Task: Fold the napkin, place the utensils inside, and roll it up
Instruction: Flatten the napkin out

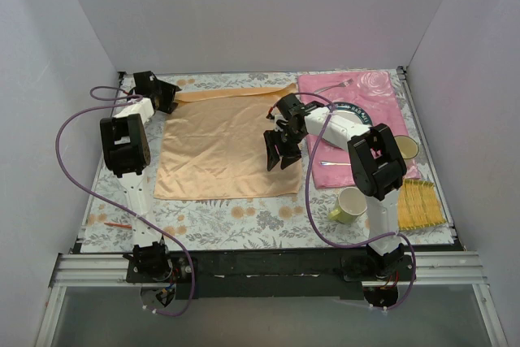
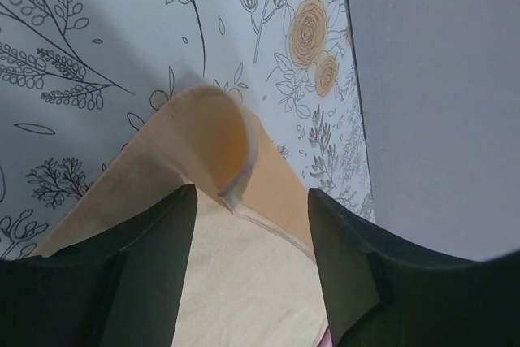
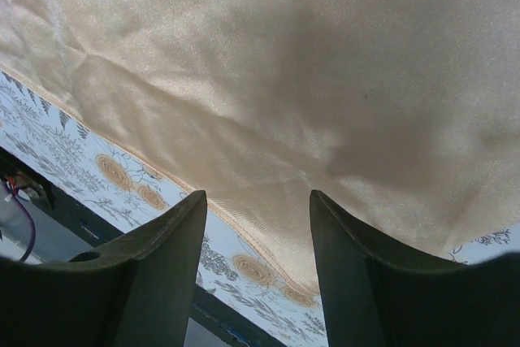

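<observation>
Napkin [image 1: 223, 148] lies spread out, back edge folded over in a narrow strip, on the floral tablecloth [image 1: 244, 217], centre of frame. Left gripper [image 2: 252, 201], jaws wide and empty, sits at the napkin's upper-left corner, which curls up just ahead of the fingers. Right gripper [image 1: 282, 156], likewise open and empty, hangs over the napkin's right edge.

Recommendation: close low on the curled corner, then lift to fold.

One silver utensil [image 1: 333, 164] lies on the pink placemat [image 1: 382, 95], partly under the right arm. A yellow cup [image 1: 351, 205] stands nearby.
</observation>
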`<move>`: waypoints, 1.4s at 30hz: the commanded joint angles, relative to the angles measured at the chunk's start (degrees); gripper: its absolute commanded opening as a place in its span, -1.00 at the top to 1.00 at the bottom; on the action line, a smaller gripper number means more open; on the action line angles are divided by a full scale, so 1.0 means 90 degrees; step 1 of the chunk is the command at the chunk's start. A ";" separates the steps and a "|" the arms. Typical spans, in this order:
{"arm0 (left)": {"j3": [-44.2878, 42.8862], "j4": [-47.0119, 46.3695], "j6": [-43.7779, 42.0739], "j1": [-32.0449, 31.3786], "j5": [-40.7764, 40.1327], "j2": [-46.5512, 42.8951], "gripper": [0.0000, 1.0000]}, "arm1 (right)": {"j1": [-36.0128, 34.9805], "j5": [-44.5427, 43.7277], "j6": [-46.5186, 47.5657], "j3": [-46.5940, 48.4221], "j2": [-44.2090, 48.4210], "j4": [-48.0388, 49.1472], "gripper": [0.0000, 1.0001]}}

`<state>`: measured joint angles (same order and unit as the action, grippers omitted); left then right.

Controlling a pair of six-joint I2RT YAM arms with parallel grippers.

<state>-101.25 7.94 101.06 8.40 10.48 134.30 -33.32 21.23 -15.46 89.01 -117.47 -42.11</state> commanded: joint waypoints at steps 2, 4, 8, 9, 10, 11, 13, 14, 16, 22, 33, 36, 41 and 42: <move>-0.0098 -0.1150 0.0314 0.0004 0.0348 0.0087 0.00 | 0.0069 0.0092 0.0009 0.0051 -0.0014 0.0001 -0.22; 0.0136 -0.1681 0.0470 -0.0006 0.0505 0.0165 0.09 | 0.0070 0.0092 -0.0001 0.0032 -0.0034 -0.0019 -0.22; 0.0528 -0.3961 0.1522 0.0052 0.0662 0.0438 0.26 | 0.0079 0.0082 -0.0039 0.0002 -0.0043 -0.0038 -0.22; 0.0383 -0.4210 0.1709 0.0053 0.0700 0.0642 0.34 | 0.0079 0.0092 -0.0049 0.0022 -0.0053 -0.0096 -0.22; -0.0160 -0.4358 0.1885 0.0082 0.0768 0.1099 0.37 | 0.0089 0.0092 -0.0059 0.0070 -0.0053 -0.0126 -0.22; -0.0398 -0.4862 0.2051 0.0111 0.0779 0.1364 0.38 | 0.0089 0.0102 -0.0049 0.0148 -0.0044 -0.0155 -0.22; -0.0905 -0.5373 0.2783 0.0160 0.0721 0.1978 0.30 | 0.0089 0.0072 -0.0049 0.0227 -0.0014 -0.0224 -0.22; -0.1459 -0.5520 0.2988 0.0160 0.0730 0.2108 0.18 | 0.0079 0.0072 -0.0059 0.0256 0.0024 -0.0243 -0.22; -0.2232 -0.4862 0.2612 0.0131 0.0827 0.2216 -0.14 | 0.0089 0.0033 -0.0059 0.0285 0.0044 -0.0282 -0.22; -0.1079 -0.2251 0.0466 0.0033 0.0936 0.0345 -0.25 | 0.0206 -0.0230 -0.0021 0.0548 0.0064 -0.0428 -0.22; 0.2332 0.1391 -0.2048 -0.1371 -0.0694 -0.3582 -0.20 | 0.0245 -0.0787 0.0332 -0.0640 0.1029 -0.0479 -0.22; 0.2821 0.2074 -0.2098 -0.2162 -0.0764 -0.3877 -0.17 | 0.0440 -0.0213 0.0078 -0.1607 0.1586 -0.0088 -0.29; 0.3427 0.2389 -0.1825 -0.3198 -0.0902 -0.4481 -0.16 | 0.0567 0.0403 0.0185 -0.2321 0.1920 0.0615 -0.49; 0.3496 0.2427 -0.1805 -0.3286 -0.0862 -0.4521 -0.16 | 0.0587 0.0549 0.0156 -0.2467 0.1910 0.0722 -0.49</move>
<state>-72.84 22.79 84.84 -19.27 4.95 98.59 -28.91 19.40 -13.98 69.89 -101.89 -42.65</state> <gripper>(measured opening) 0.585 0.741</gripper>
